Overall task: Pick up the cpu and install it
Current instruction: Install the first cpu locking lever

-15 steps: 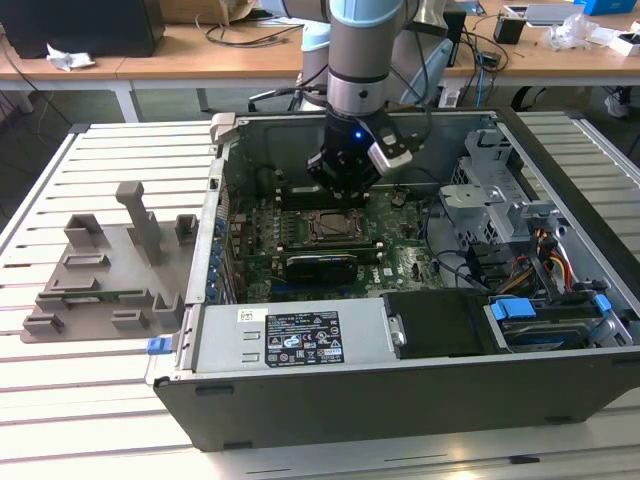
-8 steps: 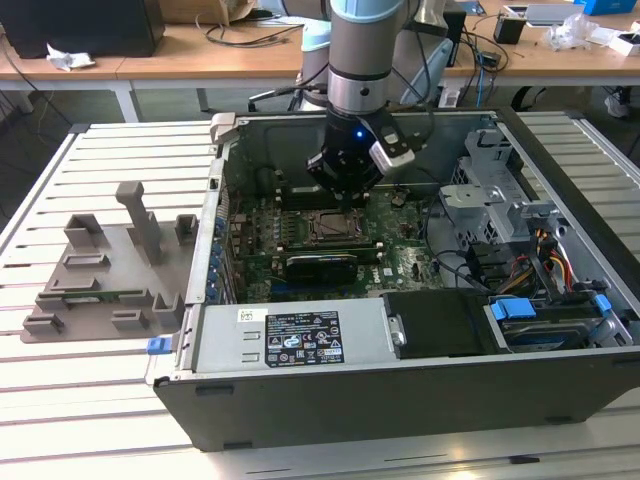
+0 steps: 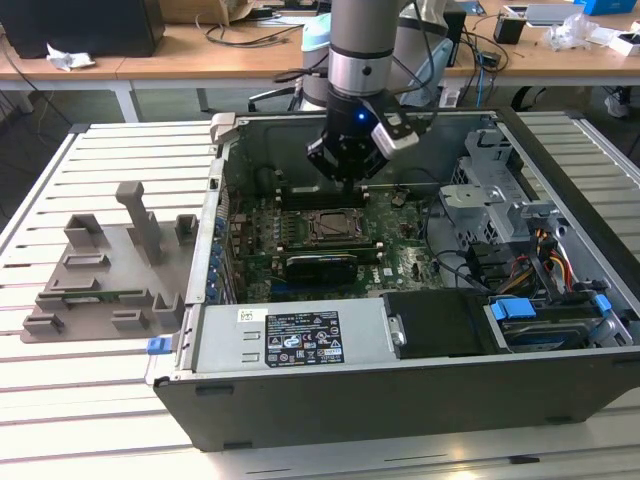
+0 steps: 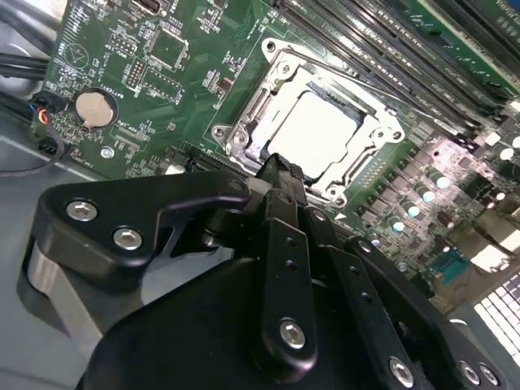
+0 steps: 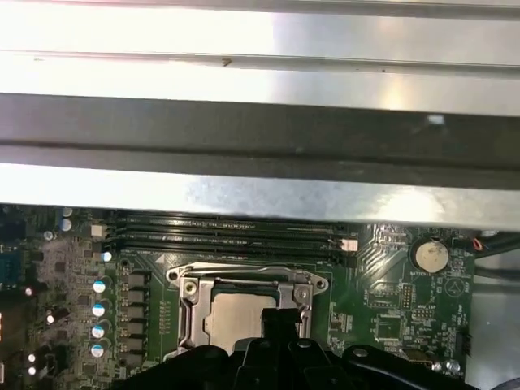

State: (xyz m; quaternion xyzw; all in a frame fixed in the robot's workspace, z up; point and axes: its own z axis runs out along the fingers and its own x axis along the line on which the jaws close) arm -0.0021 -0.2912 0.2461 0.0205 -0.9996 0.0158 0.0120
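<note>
So the cpu (image 4: pixel 318 128) is already sitting flat inside the metal socket frame (image 4: pixel 370 110) on the motherboard (image 4: pixel 130 81), roughly in the middle of the open PC case (image 3: pixel 300 400). You can see its silvery top in both wrist views (image 5: pixel 236 318), square to the frame and not tilted as far as I can tell. Makes sense it lies there, since that frame is the only spot on the board that takes it.

The end effector (image 4: pixel 280 172) hangs right above the socket, fingers pressed together with nothing between them. It's not holding the chip; the tips look just off the near edge of the frame, though I can't say for sure if they touch it. In the exterior view the end effector (image 3: pixel 349 172) is over the board near the case's back wall, pointing straight down, which fits working on a flat part from the top.

The grey plastic tray (image 3: pixel 100 270) with upright blocks sits on the slatted worktop (image 3: pixel 80 420) toward its left edge in the exterior view, well apart from the arm. The memory sticks (image 5: pixel 227 236) run just beside the socket.
</note>
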